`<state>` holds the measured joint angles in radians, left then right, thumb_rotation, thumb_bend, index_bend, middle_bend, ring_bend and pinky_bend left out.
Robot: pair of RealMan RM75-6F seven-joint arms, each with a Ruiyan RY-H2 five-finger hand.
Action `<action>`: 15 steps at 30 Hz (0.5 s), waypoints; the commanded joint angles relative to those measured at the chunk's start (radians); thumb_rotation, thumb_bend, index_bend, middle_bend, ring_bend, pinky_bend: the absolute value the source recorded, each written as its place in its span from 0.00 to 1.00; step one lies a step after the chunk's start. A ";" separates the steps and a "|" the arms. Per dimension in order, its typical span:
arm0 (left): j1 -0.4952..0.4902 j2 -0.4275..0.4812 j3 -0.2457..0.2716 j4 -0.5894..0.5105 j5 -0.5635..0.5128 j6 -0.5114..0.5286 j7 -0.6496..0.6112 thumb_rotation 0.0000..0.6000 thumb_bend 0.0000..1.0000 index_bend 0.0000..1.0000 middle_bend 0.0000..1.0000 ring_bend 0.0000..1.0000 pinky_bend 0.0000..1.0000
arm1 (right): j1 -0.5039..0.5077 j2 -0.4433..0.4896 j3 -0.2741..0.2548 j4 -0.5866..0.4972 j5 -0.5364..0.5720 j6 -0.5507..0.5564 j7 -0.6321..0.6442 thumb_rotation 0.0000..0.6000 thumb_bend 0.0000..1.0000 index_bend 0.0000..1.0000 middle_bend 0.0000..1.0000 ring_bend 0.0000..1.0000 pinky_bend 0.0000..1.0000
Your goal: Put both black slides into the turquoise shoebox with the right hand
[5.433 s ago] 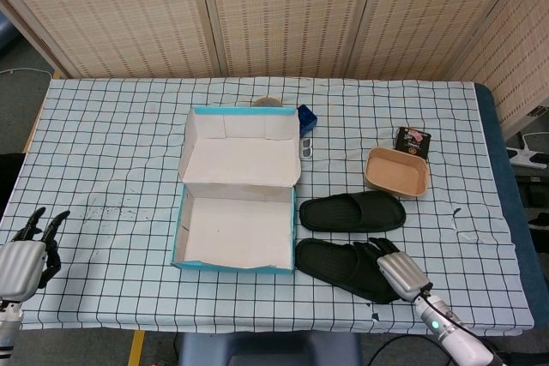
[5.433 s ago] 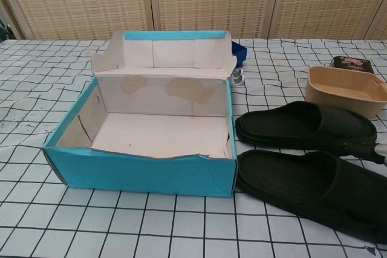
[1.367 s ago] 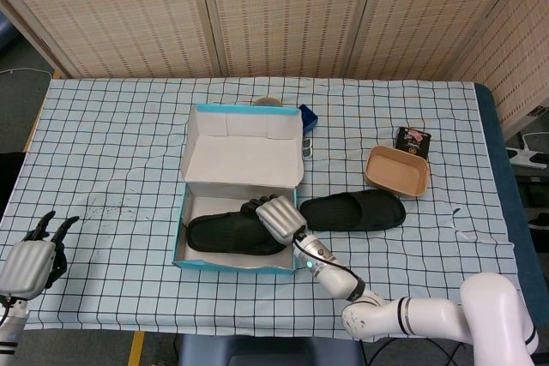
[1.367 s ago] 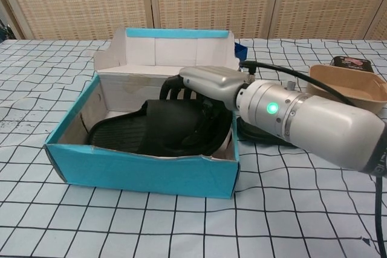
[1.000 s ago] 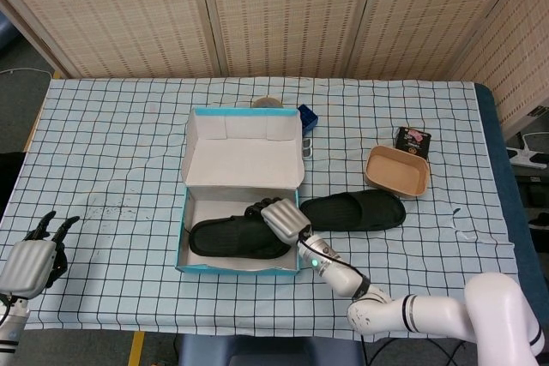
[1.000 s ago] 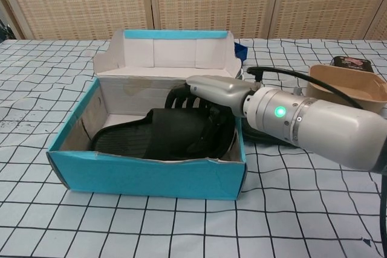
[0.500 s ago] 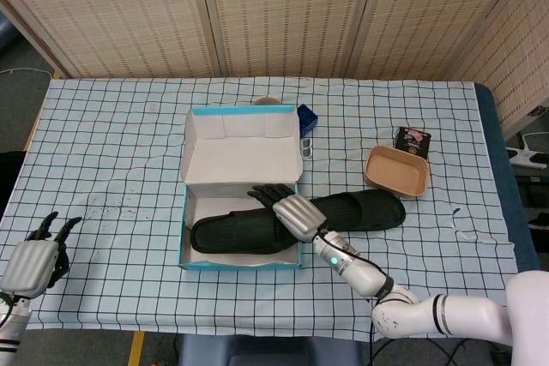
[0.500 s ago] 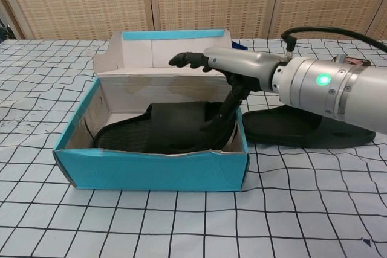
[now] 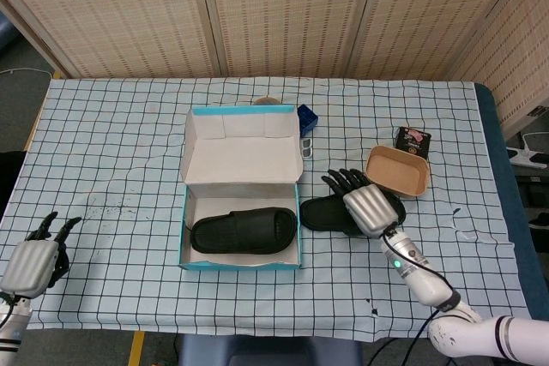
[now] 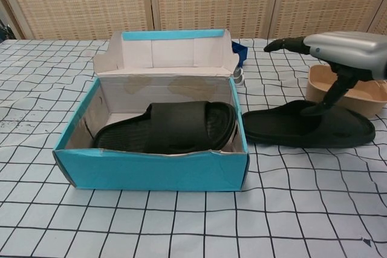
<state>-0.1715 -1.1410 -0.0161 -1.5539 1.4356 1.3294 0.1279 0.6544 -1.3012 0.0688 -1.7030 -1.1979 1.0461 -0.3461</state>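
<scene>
One slide (image 9: 244, 233) lies in the shoebox (image 9: 184, 237), centre frame. The second slide (image 10: 305, 128) lies on the table just right of the box, long axis left-right. The right hand (image 9: 364, 203) hovers directly above it, fingers spread, holding nothing. The left hand (image 9: 30, 263), lower left, is empty and well apart.

The place looks like a staged robot test area in a lab or studio room, not a lived-in home. A table (image 9: 103, 126) covered with a white, black-gridded cloth (image 9: 129, 160) stands before woven folding screens (image 9: 283, 15) that wall off the background, and a strip of yellow floor tape (image 9: 135, 347) shows at the table's near edge. At the right edge, a white power strip (image 9: 525, 157) with cables lies on the floor.
</scene>
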 commanded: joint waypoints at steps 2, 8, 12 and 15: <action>-0.003 -0.005 -0.001 0.002 -0.008 -0.008 0.014 1.00 0.39 0.14 0.06 0.03 0.31 | -0.027 0.031 -0.023 0.063 -0.023 -0.019 0.066 1.00 0.08 0.03 0.01 0.00 0.08; -0.003 -0.007 -0.001 -0.001 -0.017 -0.013 0.023 1.00 0.39 0.14 0.06 0.03 0.31 | -0.034 0.020 -0.032 0.138 -0.037 -0.060 0.118 1.00 0.08 0.05 0.02 0.00 0.08; -0.003 -0.006 0.000 0.000 -0.015 -0.012 0.021 1.00 0.39 0.14 0.06 0.03 0.31 | -0.039 0.001 -0.039 0.182 -0.046 -0.073 0.136 1.00 0.08 0.06 0.05 0.00 0.08; -0.004 -0.006 0.000 0.000 -0.015 -0.013 0.020 1.00 0.39 0.14 0.06 0.04 0.31 | -0.042 -0.007 -0.041 0.197 -0.046 -0.083 0.147 1.00 0.08 0.06 0.05 0.00 0.08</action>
<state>-0.1751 -1.1470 -0.0159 -1.5539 1.4201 1.3167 0.1482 0.6147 -1.3031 0.0295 -1.5150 -1.2432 0.9694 -0.2064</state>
